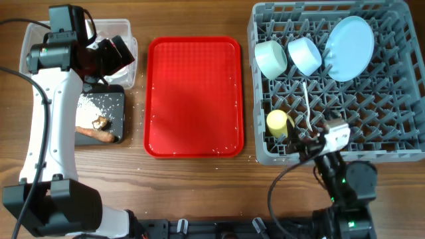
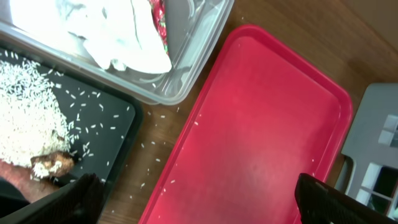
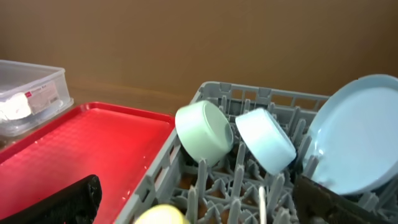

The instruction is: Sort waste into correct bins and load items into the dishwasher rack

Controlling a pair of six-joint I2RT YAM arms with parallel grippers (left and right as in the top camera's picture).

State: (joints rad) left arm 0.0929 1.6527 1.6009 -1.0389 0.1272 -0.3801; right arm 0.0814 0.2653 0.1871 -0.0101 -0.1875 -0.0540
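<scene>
Paper (image 2: 118, 37), crumpled and white with a red mark, lies in the clear tub (image 1: 127, 28) at the far left of the table. In the left wrist view it sits up and away from the left gripper (image 2: 196, 183). That gripper's fingers (image 2: 81, 199) are spread wide with nothing between them but the red tray (image 1: 194, 96) and bare wood. Just beside the tub on the near side is the black tray (image 1: 114, 96). It holds a heap of white rice (image 1: 96, 106), the small brown scrap (image 1: 101, 122) and, at its near edge, the orange-brown sausage piece (image 1: 96, 135). Stray grains lie on the table between the black tray and the red tray, and a few on the red tray itself.

To the right stands the grey rack (image 1: 398, 143). The pale-green bowl (image 1: 271, 58) and light-blue bowl (image 1: 305, 55) are tipped on their sides next to each other along its far row, and the pale-blue plate (image 1: 350, 48) stands on edge just right of them. The white spoon (image 1: 307, 106) lies among the pegs nearer the front, and the yellow cup (image 1: 277, 121) is at the front left corner.

The right gripper (image 3: 199, 186) hangs over the rack's front edge with its fingers (image 3: 74, 199) wide apart and holding nothing. The yellow cup shows low between them, and the two bowls lie beyond.
</scene>
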